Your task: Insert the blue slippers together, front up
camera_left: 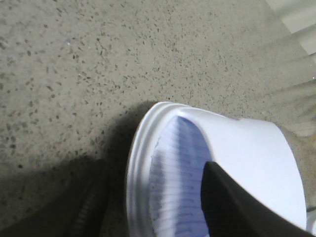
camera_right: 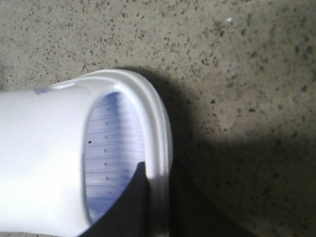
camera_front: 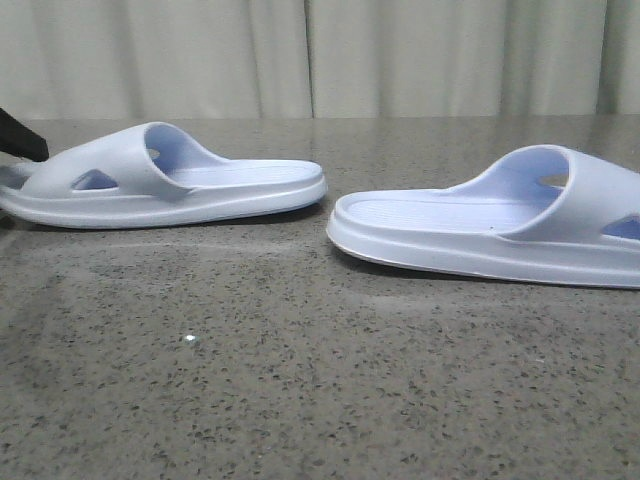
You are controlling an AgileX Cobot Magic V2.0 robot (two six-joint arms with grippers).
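Two pale blue slippers lie flat on the grey speckled table, heels toward each other: the left slipper and the right slipper. In the left wrist view my left gripper straddles the toe end of the right slipper. One finger is over the footbed and the other finger is outside, with a gap to the rim. A black part of my right gripper shows in the front view. My right gripper holds the sole rim of the left slipper between its fingers.
The stone-pattern table stretches in front of both slippers. A pale curtain hangs behind the table's far edge. A gap of bare table lies between the two heels.
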